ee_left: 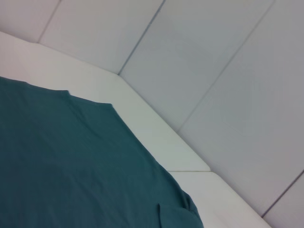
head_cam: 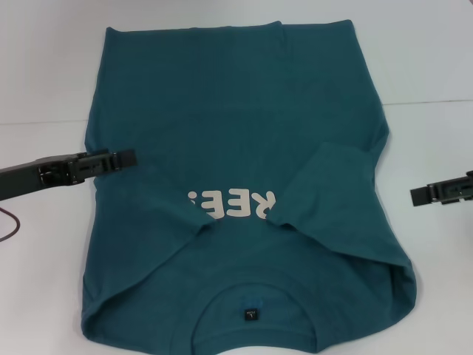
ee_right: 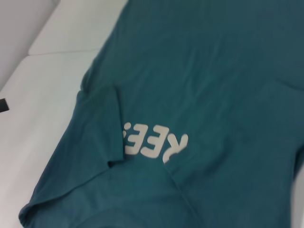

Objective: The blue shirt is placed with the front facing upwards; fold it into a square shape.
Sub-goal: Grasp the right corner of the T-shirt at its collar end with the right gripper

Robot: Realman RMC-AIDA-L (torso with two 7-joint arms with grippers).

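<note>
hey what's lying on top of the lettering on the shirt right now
Both folded-in sleeves of the shirt overlap the lettering: the right sleeve covers its start, the left sleeve its end. Only "REE" shows; the rest is hidden under fabric.

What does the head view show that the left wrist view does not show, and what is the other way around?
Only the head view shows both grippers: the left gripper over the shirt's left edge, and the right gripper above the table, apart from the cloth. It also shows the cream letters, the collar tag and both sleeves folded inward. Only the left wrist view shows the grey wall panels behind the table. Both show the blue shirt lying flat on the white table.
</note>
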